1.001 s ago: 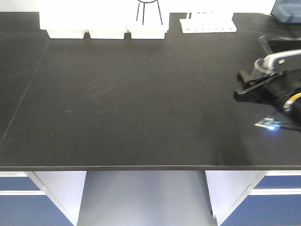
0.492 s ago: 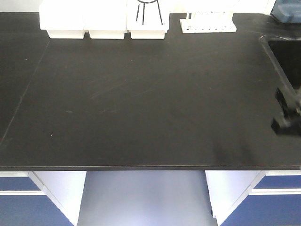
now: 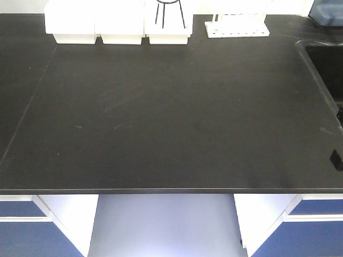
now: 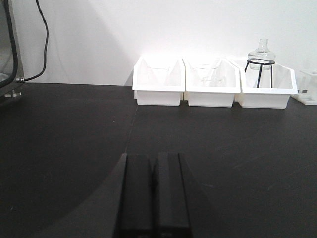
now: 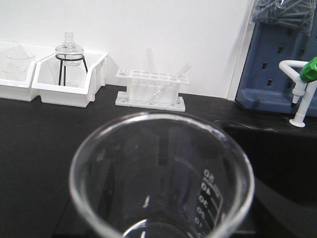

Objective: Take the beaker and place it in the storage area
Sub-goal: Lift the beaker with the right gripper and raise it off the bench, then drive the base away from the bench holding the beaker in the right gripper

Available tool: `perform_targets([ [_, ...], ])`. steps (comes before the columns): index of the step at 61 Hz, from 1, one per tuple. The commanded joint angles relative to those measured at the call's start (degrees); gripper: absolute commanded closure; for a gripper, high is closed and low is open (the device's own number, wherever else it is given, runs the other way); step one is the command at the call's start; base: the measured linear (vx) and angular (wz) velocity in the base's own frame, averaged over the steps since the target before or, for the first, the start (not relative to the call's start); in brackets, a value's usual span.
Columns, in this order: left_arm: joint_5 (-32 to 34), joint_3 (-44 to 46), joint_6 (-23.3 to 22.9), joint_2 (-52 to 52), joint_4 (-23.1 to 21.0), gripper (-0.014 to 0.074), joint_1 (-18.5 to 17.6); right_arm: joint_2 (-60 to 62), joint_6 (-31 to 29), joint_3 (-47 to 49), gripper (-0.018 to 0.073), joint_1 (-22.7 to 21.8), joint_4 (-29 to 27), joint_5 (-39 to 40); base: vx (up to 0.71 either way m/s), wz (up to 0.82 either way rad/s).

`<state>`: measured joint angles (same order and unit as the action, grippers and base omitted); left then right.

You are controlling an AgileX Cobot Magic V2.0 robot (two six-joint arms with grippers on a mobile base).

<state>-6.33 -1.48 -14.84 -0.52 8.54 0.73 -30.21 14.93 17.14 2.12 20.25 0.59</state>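
Observation:
The beaker (image 5: 163,173), clear glass with white graduation marks, fills the lower half of the right wrist view, its open mouth towards the camera. It sits in my right gripper (image 5: 163,218), whose fingers show only as dark shapes through the glass. In the front view only a black bit of my right arm (image 3: 336,159) shows at the right edge, above the bench's front right corner. My left gripper (image 4: 154,193) hovers low over the black bench (image 4: 74,139), fingers pressed together and holding nothing. The storage area is out of view.
Three white trays (image 3: 120,24) line the back of the bench; one holds a glass flask on a ring stand (image 4: 260,54). A white test tube rack (image 5: 151,89) stands right of them. A sink (image 3: 327,64), a tap (image 5: 302,94) and a blue pegboard (image 5: 277,59) are at the right.
My right arm has carried the beaker rightwards and towards the bench's front edge, and has almost left the front view. The left arm has not visibly moved.

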Motion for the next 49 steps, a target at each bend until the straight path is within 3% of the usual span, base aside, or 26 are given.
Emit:
perform_targets([
  [1, 4.85, -1.25, -0.37, -1.09, -0.32, 0.0605, -0.36, 0.02, 0.02, 1.86, 0.0567, -0.16, 0.71, 4.31, 0.0, 0.0],
  [49, 4.85, -1.25, -0.37, -1.09, -0.32, 0.0605, -0.36, 0.02, 0.02, 1.86, 0.0567, -0.16, 0.71, 4.31, -0.01, 0.0],
])
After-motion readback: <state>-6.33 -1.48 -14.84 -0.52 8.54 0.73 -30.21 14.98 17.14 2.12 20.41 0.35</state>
